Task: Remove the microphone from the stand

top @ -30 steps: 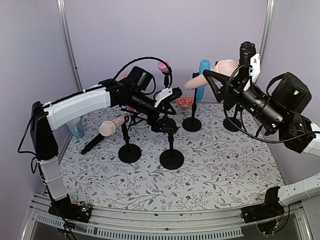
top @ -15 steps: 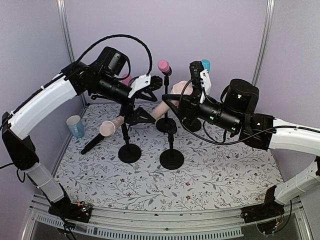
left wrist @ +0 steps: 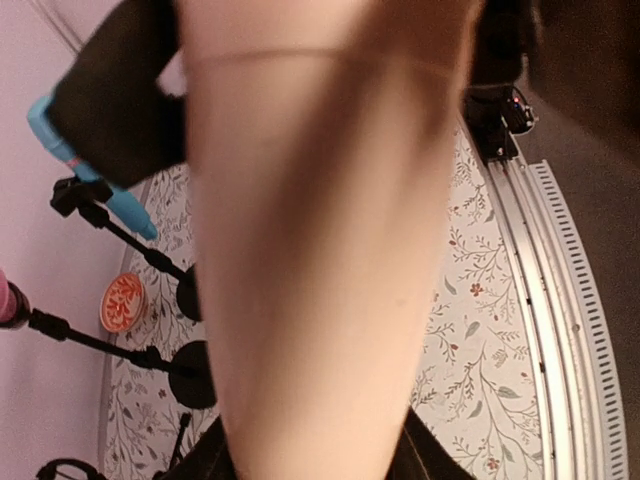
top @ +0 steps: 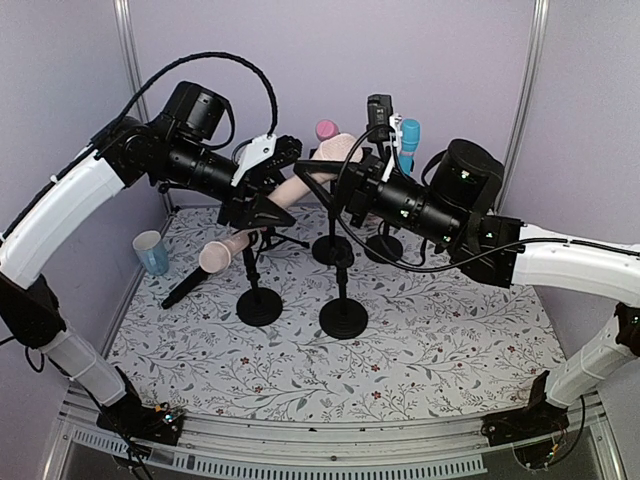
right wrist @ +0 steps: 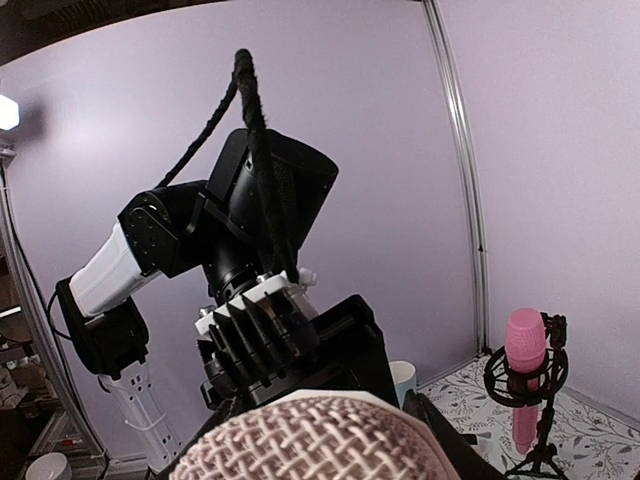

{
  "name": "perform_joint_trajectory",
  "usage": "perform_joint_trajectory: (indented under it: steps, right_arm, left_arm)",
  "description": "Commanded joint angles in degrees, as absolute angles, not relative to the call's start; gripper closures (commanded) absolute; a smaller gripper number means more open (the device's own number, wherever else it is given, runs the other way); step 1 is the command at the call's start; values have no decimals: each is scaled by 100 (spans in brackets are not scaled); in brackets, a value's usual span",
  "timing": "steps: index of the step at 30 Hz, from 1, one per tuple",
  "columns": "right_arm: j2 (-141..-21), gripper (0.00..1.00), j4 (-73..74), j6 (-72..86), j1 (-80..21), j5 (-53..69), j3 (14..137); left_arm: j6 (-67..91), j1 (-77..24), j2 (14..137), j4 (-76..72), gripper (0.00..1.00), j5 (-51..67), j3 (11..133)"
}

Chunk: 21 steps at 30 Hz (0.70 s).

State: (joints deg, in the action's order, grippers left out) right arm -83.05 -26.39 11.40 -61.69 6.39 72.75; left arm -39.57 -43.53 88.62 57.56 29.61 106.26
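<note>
A beige microphone hangs in the air above the table, slanting, clear of every stand. My left gripper is shut on its handle, which fills the left wrist view between the black fingers. My right gripper is shut on the upper end, just behind the mesh head. In the right wrist view the left gripper faces me directly beyond the head. Below the pair stands a black stand with nothing in its clip.
A pink microphone and a blue one sit on stands at the back. Another beige microphone lies in a stand at the left. A pale blue cup is by the left wall. A red bowl sits near the back.
The right arm carried the microphone from the far right to the middle. The left arm rose from the stands, and its jaws closed on the handle.
</note>
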Motion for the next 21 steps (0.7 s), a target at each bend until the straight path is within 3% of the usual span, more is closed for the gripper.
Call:
perform_joint_trajectory:
  steps: [1, 3, 4, 6, 9, 13, 21]
  right_arm:
    - [-8354, 100, -3163, 1307, -6140, 800, 7645]
    - [-8354, 97, -3115, 1309, -6135, 710, 7641]
    - [-8347, 87, -3069, 1309, -6143, 657, 7632]
    - [-8302, 73, -2938, 1304, -6136, 526, 7613]
    - [-8191, 36, -2568, 1307, -6126, 136, 7608]
    - [-7809, 1, -2277, 1257, -6099, -241, 7356]
    - [-7348, 1, -1369, 1109, -5896, -604, 7130]
  left_arm:
    - [-3828, -4113, 8960, 5639, 70, 3313, 10631]
    - [-3826, -4024, 9016, 5533, 95, 3313, 10632]
    - [-3805, -3968, 9010, 5440, 100, 3279, 10641]
    - [-3749, -3846, 9009, 5343, 100, 3296, 10758]
    - [-3792, -3710, 8958, 5349, 100, 3205, 10934]
    - [-3969, -3565, 8736, 5396, 100, 2783, 10809]
    - [-4112, -2892, 7965, 5414, 100, 1981, 10226]
